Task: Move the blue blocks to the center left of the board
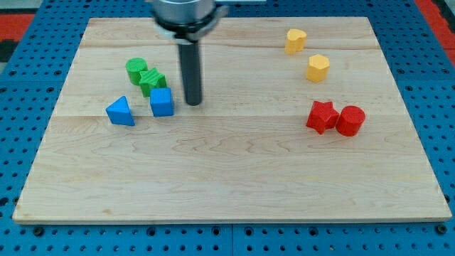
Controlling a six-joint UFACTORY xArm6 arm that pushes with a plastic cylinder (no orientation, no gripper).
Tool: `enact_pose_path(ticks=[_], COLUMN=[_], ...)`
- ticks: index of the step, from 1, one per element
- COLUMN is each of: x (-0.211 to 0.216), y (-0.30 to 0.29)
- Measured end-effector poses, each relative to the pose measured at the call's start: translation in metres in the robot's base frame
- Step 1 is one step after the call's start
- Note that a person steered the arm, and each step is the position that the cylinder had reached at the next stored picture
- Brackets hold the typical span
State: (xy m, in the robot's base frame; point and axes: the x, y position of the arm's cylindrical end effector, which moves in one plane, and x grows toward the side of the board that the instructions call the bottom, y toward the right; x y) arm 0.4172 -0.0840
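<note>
A blue cube sits at the view's left of centre on the wooden board. A blue triangular block lies just to its left, a small gap between them. My tip is down on the board just right of the blue cube, close to its right face; I cannot tell whether they touch. The dark rod rises from it to the arm's mount at the view's top.
A green cylinder and a green star block sit just above the blue cube. Two yellow blocks are at the upper right. A red star and red cylinder sit at the right.
</note>
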Motion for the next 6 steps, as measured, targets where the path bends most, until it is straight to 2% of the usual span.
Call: enact_pose_path(ticks=[1, 2, 3, 4, 5, 6], x=[0.038, 0.040, 0.036, 0.001, 0.004, 0.013], y=[-0.072, -0.068, 0.007, -0.040, -0.111, -0.126])
